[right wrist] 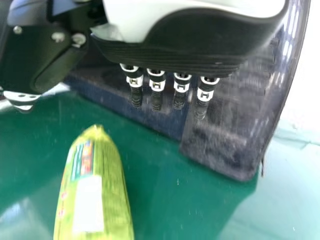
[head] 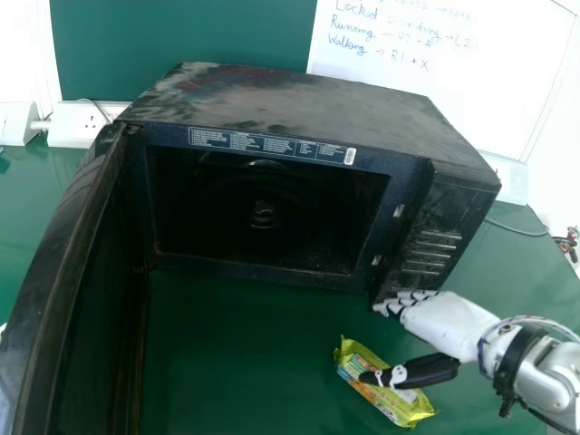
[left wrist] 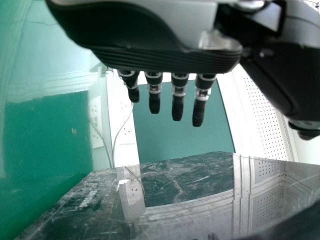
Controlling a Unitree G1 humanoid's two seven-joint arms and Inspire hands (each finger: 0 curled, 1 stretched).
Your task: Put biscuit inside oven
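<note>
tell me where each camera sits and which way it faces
Head view: on the head, facing forward and down at the open oven and biscuit packet; the right hand shows.
Left wrist view: at the left wrist, facing a glossy dark surface and green board, past the left hand.
Right wrist view: at the right wrist, facing packet and oven, past the right hand.
Shared by head and right wrist: oven, packet, right hand.

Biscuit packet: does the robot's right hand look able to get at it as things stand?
Probably yes: the right hand is open near the packet, with nothing between them, though the oven close by may crowd it.
</note>
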